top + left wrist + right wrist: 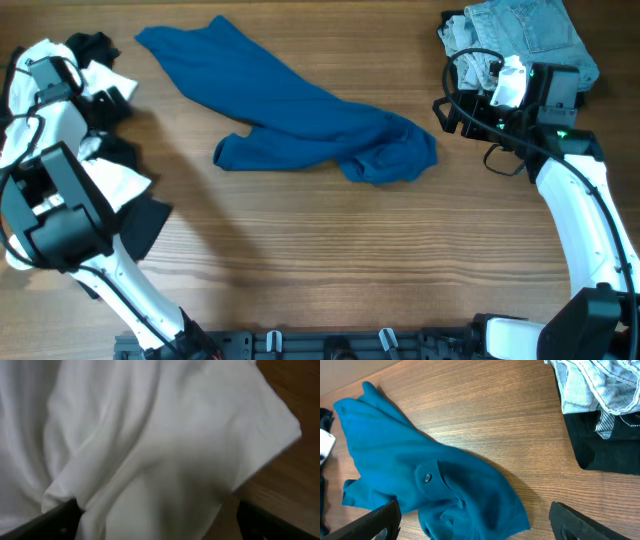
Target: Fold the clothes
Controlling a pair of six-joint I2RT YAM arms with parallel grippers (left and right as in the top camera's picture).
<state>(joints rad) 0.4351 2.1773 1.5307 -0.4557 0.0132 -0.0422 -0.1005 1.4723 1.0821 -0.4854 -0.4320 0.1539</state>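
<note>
White cloth (150, 435) fills nearly the whole left wrist view, lying in soft folds directly beneath the left gripper (160, 525). Its two dark fingers (55, 520) appear only at the lower corners of that view, spread wide, one on each side of the cloth; whether they touch it cannot be told. A strip of wooden table (295, 480) shows to the right of the cloth.

The teal-blue shirt (300, 115) lies crumpled on the table (350, 260) between the two arms. In the overhead view it runs as a long diagonal band from the far left towards the centre right, where it ends in a bunched mass. One small button (427, 478) is visible on a folded flap in the right wrist view.

The right gripper (477, 522) hangs near the shirt's bunched end, with its fingers (580, 520) spread wide and apart from the cloth. Pale denim jeans (530, 30) sit in a heap at the far right corner, beside the right arm, partly overlying a black cloth (605, 445).
</note>
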